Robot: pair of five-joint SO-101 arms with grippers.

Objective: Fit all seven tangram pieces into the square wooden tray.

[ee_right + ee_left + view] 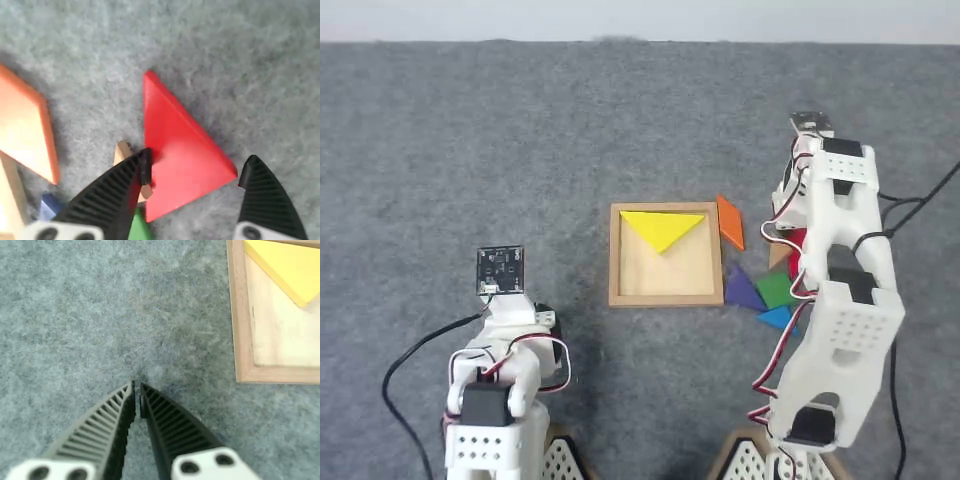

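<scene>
While your right gripper (pixel 199 162) hangs over the red triangle (pixel 175 150) with fingers apart, one on each side, that piece lies flat on the table (pixel 470 150) beside the wooden tray (pixel 616 260), near the orange piece (pixel 730 222) and green piece (pixel 775 288). Your left gripper (pixel 137 385) sits low over the table near a tray corner, fingers together. The yellow triangle (pixel 662 228) lies inside the tray at its far rim.
</scene>
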